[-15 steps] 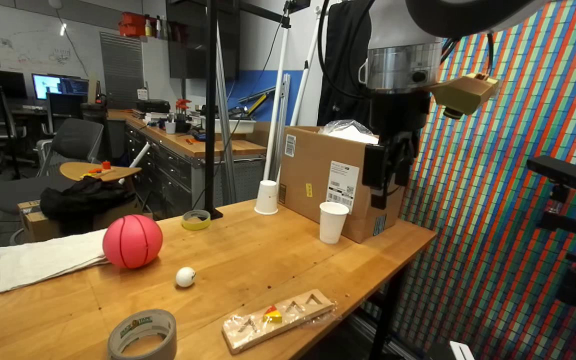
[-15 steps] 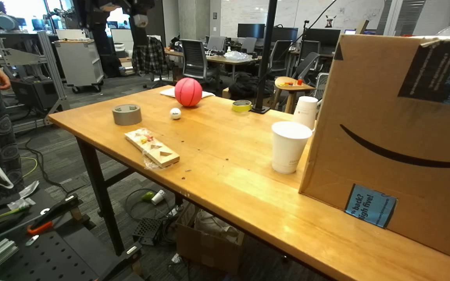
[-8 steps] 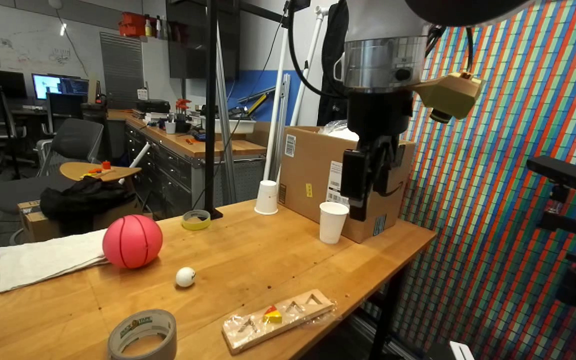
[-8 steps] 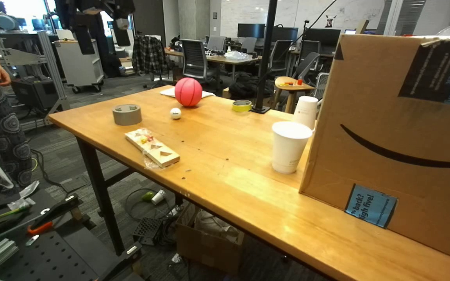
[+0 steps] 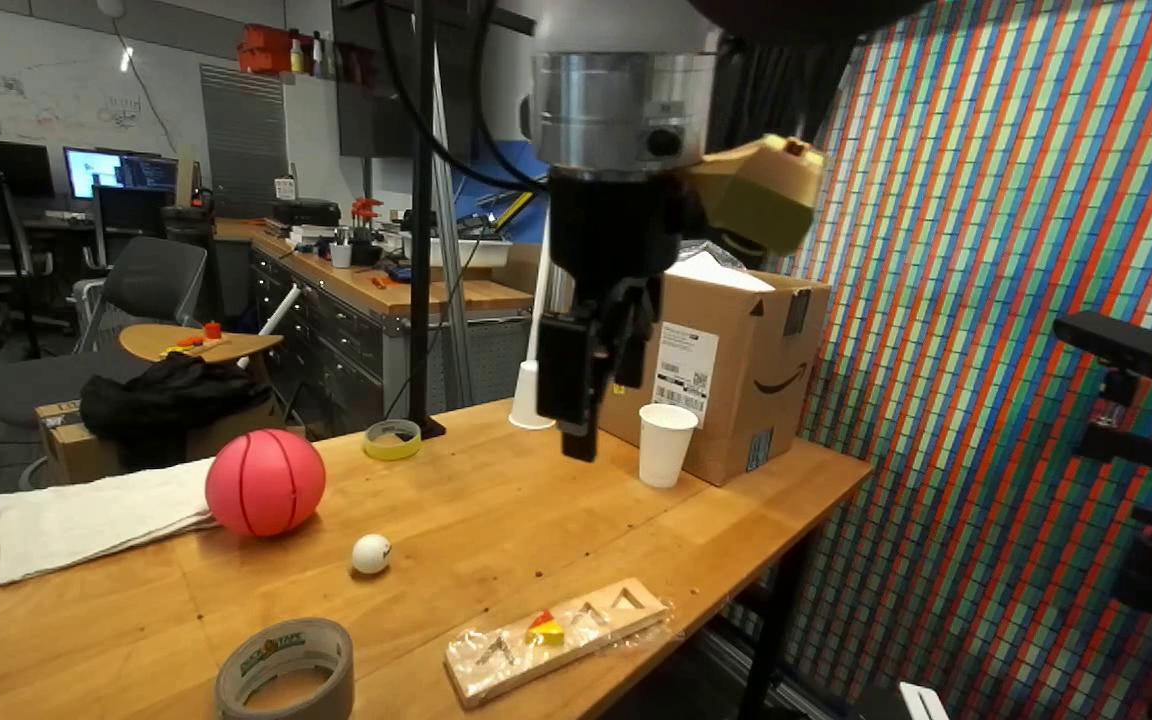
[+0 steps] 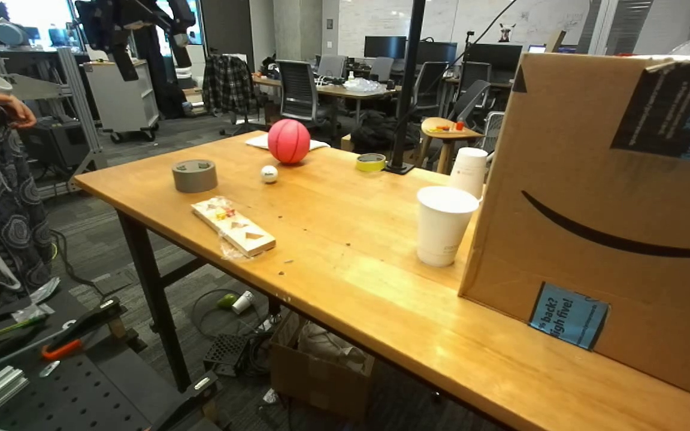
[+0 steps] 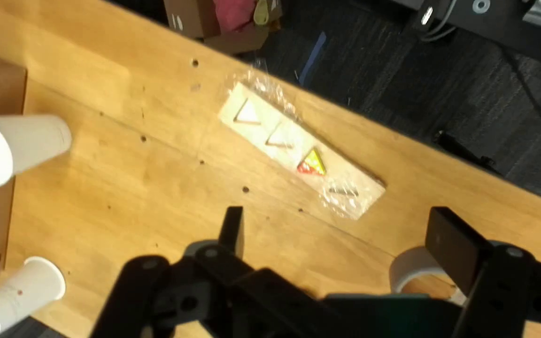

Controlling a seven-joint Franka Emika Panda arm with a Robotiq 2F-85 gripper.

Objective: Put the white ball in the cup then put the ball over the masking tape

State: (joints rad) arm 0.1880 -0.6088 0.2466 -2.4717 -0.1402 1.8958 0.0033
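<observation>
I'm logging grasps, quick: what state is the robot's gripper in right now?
Gripper: open, jaws wide apart in the wrist view, nothing held between them.

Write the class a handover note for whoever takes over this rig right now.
Gripper: open, empty, above the table.
White ball: on the table, near the red ball.
White cup: upright by the box; another cup is upside down.
Gray tape roll and yellow tape roll: lying flat; unclear which one is meant.
Done: neither ball placed.
Left: white ball into the upright cup, presumably; then red ball over the intended roll.
</observation>
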